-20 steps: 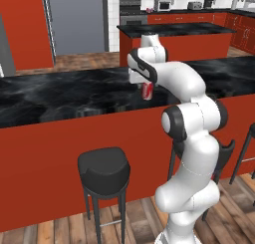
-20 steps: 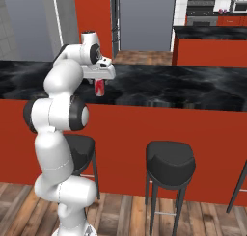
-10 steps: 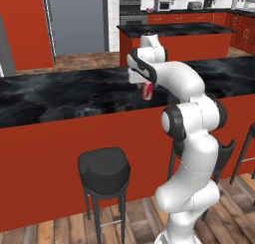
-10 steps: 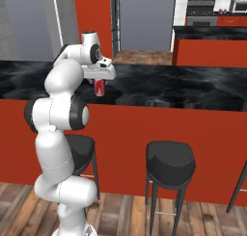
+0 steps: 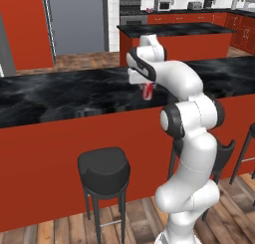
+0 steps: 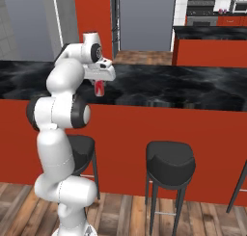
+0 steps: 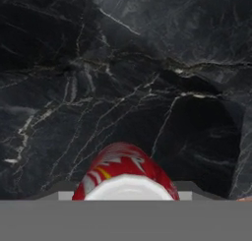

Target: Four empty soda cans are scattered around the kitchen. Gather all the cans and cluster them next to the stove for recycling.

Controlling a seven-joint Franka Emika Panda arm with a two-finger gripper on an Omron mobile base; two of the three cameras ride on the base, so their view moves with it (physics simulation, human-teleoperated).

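A red soda can (image 5: 147, 92) stands upright on the black marbled island counter (image 5: 74, 96), near its front edge. My gripper (image 5: 147, 87) points straight down over it, with the can (image 6: 100, 89) between the fingers under the hand (image 6: 99, 71). In the hand view the can's silvery top and red side (image 7: 125, 178) lie at the bottom centre, very close. The fingers are hidden, so I cannot see whether they press on the can. The stove (image 5: 130, 9) stands far back against the wall, also in the right base view (image 6: 200, 13).
Black bar stools (image 5: 104, 171) (image 6: 170, 160) stand in front of the red island below the arm. A second red island (image 5: 174, 39) lies between this counter and the back wall. A grey fridge (image 5: 74, 19) stands at the back left.
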